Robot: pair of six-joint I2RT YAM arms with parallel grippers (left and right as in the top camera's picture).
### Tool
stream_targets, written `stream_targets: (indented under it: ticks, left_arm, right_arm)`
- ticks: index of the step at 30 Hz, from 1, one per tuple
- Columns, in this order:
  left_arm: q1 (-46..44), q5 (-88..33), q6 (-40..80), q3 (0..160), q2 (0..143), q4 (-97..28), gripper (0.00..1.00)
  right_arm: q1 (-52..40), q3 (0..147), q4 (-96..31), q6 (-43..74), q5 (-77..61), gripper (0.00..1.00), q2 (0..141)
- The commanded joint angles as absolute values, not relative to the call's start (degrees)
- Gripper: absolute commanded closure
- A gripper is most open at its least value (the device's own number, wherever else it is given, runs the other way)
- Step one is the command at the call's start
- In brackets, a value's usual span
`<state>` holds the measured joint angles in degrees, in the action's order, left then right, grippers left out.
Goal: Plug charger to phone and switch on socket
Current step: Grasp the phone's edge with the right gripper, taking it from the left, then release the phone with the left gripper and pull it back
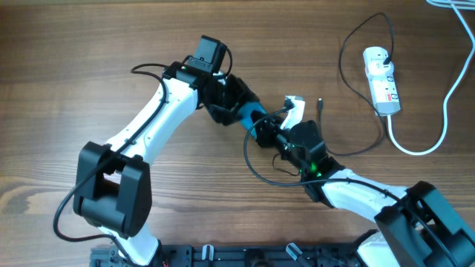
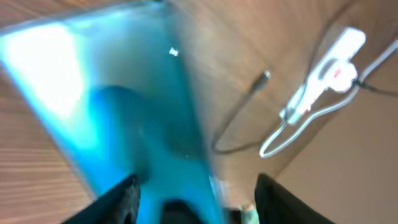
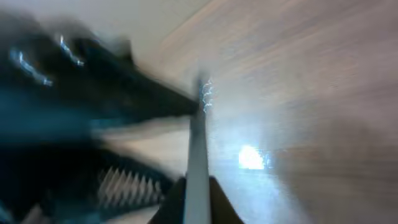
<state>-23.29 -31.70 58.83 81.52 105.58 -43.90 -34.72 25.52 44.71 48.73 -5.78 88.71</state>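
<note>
Turquoise phone (image 2: 124, 112) is clamped in your left gripper (image 2: 198, 198). Right gripper (image 1: 269, 130) sits right against it; it's gripping.

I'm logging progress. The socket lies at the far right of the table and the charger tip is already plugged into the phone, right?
Not quite. The charger tip is not plugged in: the overhead view shows it lying loose on the table, apart from the phone. The socket does lie at the far right.
</note>
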Motion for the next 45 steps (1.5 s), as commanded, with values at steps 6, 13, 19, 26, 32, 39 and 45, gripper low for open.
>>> stream_targets:
  ticks: [6,13,19,26,32,39,45]
  left_arm:
    - [-24.3,-32.9,59.0,82.2,104.2,-44.3,0.61]
    - [-18.9,-32.5,55.6,82.2,104.0,-42.0,0.53]
    - [-6.2,-29.0,45.5,82.2,97.4,-46.2,0.44]
    - [-2.5,-7.3,42.4,82.2,83.3,-57.8,0.42]
    - [-2.5,-6.6,44.5,82.2,75.2,-64.0,0.42]
    - [-2.5,-19.9,50.1,82.2,71.7,-69.8,0.11]
    - [-7.3,-20.8,50.5,82.0,73.0,-68.7,0.00]
  right_arm:
    - [-35.3,26.8,46.9,48.0,-9.9,0.96,88.6]
    - [-34.8,26.8,45.7,50.4,-5.8,0.96,88.5]
    - [-26.5,26.8,45.8,81.6,-18.9,0.95,88.2]
    - [-18.5,26.8,52.8,104.4,-43.5,0.96,88.2]
    - [-18.5,26.8,54.6,118.8,-44.7,0.96,88.2]
    - [-18.5,26.8,55.3,118.7,-44.0,0.96,88.2]
    - [-18.5,26.8,55.3,118.7,-43.5,0.96,88.2]
